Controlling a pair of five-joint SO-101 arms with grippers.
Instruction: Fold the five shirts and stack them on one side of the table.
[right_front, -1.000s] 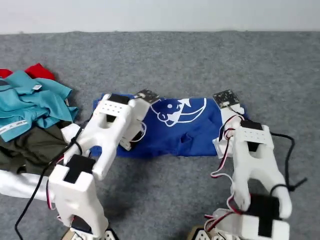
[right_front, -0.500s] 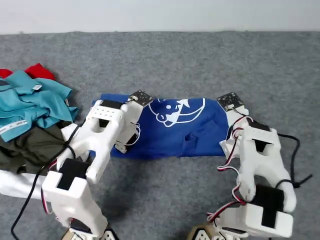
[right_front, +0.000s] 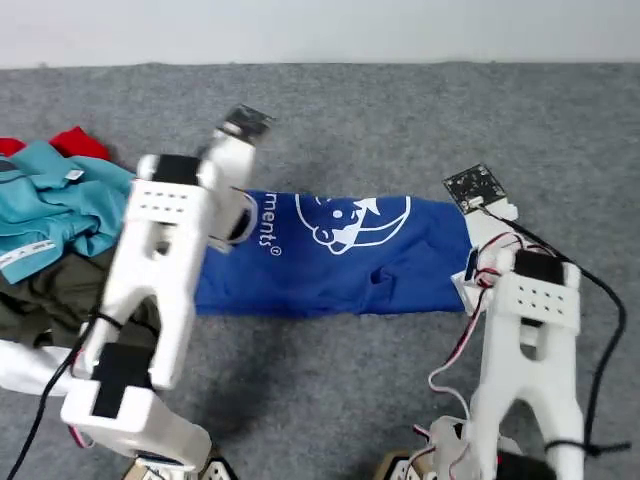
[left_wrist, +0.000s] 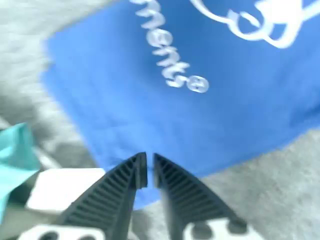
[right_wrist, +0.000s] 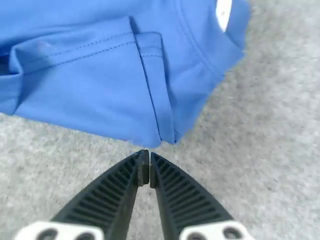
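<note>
The blue shirt (right_front: 340, 255) lies flat near the middle of the grey table (right_front: 400, 120), folded into a long band that runs from side to side. On its upper face there is a white drawing with white lettering beside it. The cloth is mostly smooth, with one small pucker near the middle. At the end by the right arm, a stitched hem and a folded-over layer show, and a small white tag (right_wrist: 223, 12) sits at the neck.

The left tool (left_wrist: 149, 170) hangs above the shirt's other end. Its tips are over the blue cloth close to the front edge, on the side next to the pile. Its two jaws are drawn almost together, leaving only a thin slit between them, and they have hold of nothing.

The right tool (right_wrist: 149, 167) sits just off the shirt's front corner, over bare table. Its tips point at the hem, and I cannot tell whether they brush it. Its jaws are likewise pressed nearly closed and empty.

Off to the left side of the table, well apart from the right arm, the other garments lie in a loose heap. A teal shirt (right_front: 60, 200) is on top and a red shirt (right_front: 80, 143) peeks out behind it. A dark olive shirt (right_front: 60, 295) lies beneath them, and a white shirt (right_front: 20, 365) is at the front edge. The heap almost meets the blue shirt's left end.
</note>
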